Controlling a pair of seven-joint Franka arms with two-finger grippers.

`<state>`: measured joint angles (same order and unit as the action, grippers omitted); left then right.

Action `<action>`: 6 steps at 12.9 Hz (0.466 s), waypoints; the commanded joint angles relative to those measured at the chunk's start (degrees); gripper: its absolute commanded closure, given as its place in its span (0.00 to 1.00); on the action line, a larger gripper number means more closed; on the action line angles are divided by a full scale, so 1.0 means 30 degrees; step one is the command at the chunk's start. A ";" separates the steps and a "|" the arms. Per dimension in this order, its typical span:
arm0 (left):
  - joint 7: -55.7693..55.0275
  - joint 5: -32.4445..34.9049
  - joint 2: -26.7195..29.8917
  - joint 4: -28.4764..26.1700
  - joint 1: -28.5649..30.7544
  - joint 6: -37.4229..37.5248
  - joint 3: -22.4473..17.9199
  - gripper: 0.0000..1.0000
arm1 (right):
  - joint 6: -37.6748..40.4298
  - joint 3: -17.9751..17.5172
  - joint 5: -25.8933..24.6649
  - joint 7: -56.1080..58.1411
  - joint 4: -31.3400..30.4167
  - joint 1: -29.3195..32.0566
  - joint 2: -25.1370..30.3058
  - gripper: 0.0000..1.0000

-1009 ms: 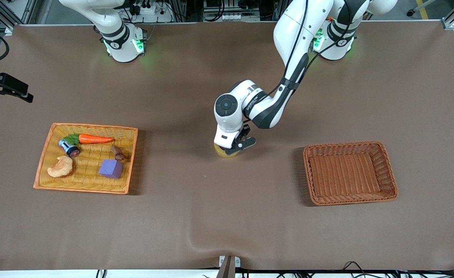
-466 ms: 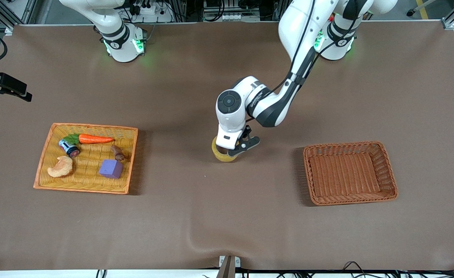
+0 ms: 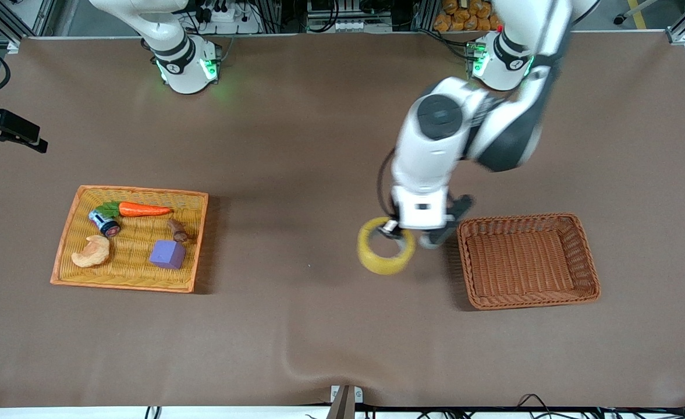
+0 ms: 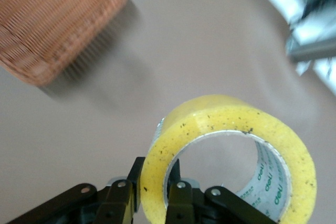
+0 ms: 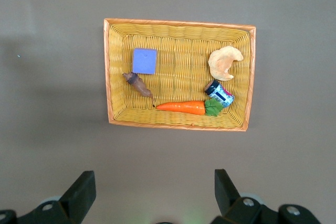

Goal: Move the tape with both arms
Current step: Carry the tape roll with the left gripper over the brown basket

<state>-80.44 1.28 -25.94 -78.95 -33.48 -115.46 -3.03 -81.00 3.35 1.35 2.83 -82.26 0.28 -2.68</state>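
The tape (image 3: 377,266), a yellowish translucent roll with a grey core, hangs in the air, clear of the brown table. It is beside the empty brown wicker basket (image 3: 517,219), on the side toward the right arm's end. My left gripper (image 3: 393,230) is shut on the tape's wall, one finger inside the ring and one outside. The left wrist view shows the tape (image 4: 231,114) pinched in the left gripper (image 4: 152,184), with the brown basket (image 4: 52,19) close by. My right gripper (image 5: 155,182) is open and empty, waiting high over the table next to the yellow basket (image 5: 178,23).
The yellow wicker basket (image 3: 138,191) at the right arm's end holds a carrot (image 3: 144,209), a croissant (image 3: 92,251), a small can (image 3: 105,223), a brown piece (image 3: 177,231) and a purple cube (image 3: 167,254). Brown cloth covers the table (image 3: 295,326).
My left arm has lifted the tape off the middle of the table and carried it toward the left arm's end, up to the brown basket. The right arm has not moved.
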 commanded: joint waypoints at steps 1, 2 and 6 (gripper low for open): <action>-0.0814 0.0541 0.2226 -0.0606 0.1952 0.1391 0.0249 1.00 | 0.0046 -0.0325 -0.0127 -0.0183 -0.0616 0.0347 0.0540 0.00; -0.0815 0.0541 0.2493 -0.0577 0.2714 0.1425 0.0220 1.00 | 0.0046 -0.0325 -0.0127 -0.0125 -0.0675 0.0347 0.0628 0.00; -0.0493 0.0571 0.2818 -0.0664 0.6318 0.1542 0.0220 1.00 | 0.0104 -0.0384 -0.0683 0.0052 -0.0647 0.0318 0.0687 0.00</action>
<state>-80.69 1.43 -18.65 -79.69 -18.10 -110.96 -3.29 -80.81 3.28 0.53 2.86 -82.42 0.31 -2.61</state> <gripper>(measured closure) 0.780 0.000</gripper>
